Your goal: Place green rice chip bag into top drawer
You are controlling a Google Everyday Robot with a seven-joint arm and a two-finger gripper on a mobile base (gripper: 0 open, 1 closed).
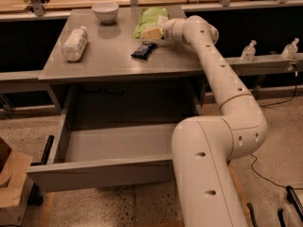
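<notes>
The green rice chip bag (149, 19) lies at the far middle of the grey table (113, 60), light green with a pale patch. My gripper (154, 32) reaches over the table from the right and sits at the bag's near right edge, touching it. The top drawer (102, 171) under the table is pulled wide open toward me and shows nothing inside. My white arm (222, 79) runs from the lower right up to the table's back.
A small black packet (144, 50) lies just in front of the bag. A white bowl (105, 11) stands at the back left and a white plastic bottle (75, 43) lies at the left. A cardboard box (12, 183) sits on the floor at left.
</notes>
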